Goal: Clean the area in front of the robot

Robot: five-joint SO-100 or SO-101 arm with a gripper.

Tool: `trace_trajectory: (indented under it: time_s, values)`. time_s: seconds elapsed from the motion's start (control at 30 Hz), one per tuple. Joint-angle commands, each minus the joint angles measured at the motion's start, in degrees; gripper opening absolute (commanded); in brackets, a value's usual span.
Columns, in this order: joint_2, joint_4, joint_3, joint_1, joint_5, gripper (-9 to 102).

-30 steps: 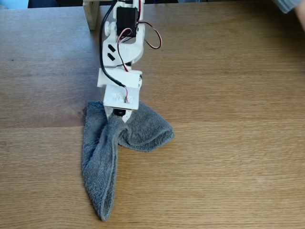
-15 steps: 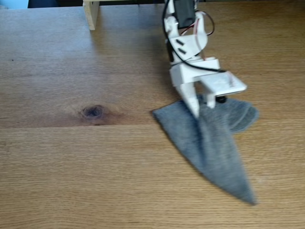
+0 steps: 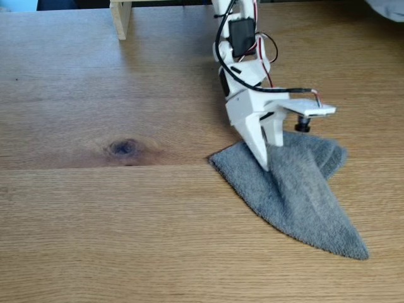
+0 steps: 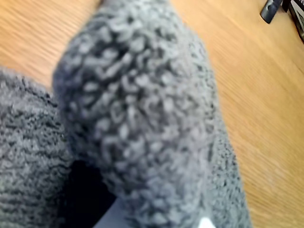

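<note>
Wooden table [image 3: 95, 214], cloth now dragged to the right side.
Gripper [image 3: 270, 158] pinches the grey cloth [image 3: 303, 189]; since a second ago it swept across from the knot [image 3: 123, 148], so the wiping is well underway.

A grey terry cloth [image 3: 297, 189] lay crumpled flat, one long corner tapering away toward the near right in the fixed view. Well to its upper left stood a pale wooden post [image 3: 120, 17]. Up close in the wrist view, the cloth [image 4: 137, 118] showed looped pile, bunched into a raised fold.
</note>
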Motion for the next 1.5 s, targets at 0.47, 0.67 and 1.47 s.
trace_trajectory:
  time_s: [0.47, 0.67, 1.47]
  values:
    - [4.39, 35.42, -22.76, 24.79, -1.49, 0]
    - [14.15, 54.67, -22.76, 16.35, 2.11, 0]
    - [1.67, 37.18, -22.68, 4.39, 6.59, 0]
